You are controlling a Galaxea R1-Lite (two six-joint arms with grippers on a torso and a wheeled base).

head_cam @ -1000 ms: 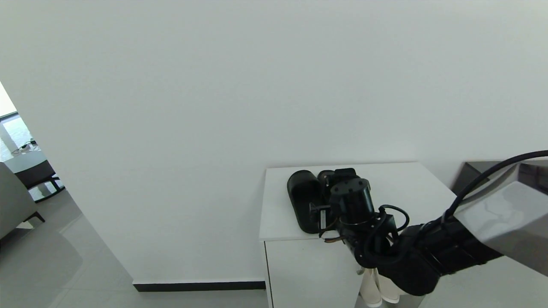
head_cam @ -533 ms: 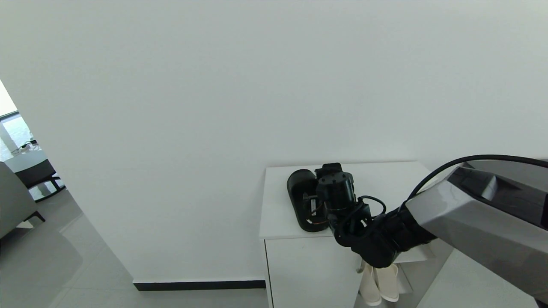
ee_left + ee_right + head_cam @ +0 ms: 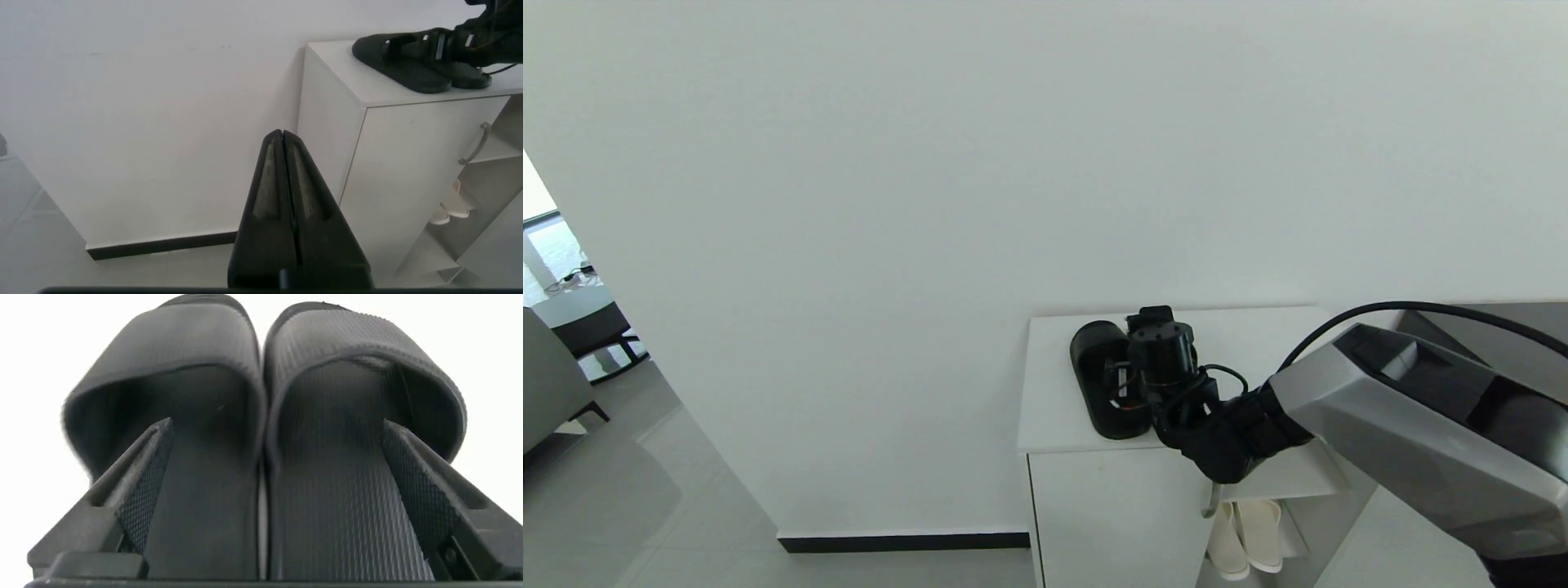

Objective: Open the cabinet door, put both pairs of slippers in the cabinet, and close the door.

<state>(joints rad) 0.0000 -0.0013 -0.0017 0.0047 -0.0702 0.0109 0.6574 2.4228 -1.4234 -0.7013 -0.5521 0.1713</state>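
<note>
atop cabinet (image 3: 1045, 392) | black slippers (image 3: 1098, 380) half hidden by right gripper (image 3: 265, 490)

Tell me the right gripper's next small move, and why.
Probably close the right gripper: it is open, one finger tucked under each strap of the black slippers, with their touching inner sides caught between. The white slippers already sit inside the cabinet.

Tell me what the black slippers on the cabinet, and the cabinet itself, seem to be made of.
Black slippers: probably moulded foam or rubber, matte, with a fine ribbed texture on the footbeds and thick one-piece straps.
Cabinet: likely painted or laminated board, smooth white and flat with crisp edges; the core cannot be told. Its handle looks metallic, greyish.
</note>
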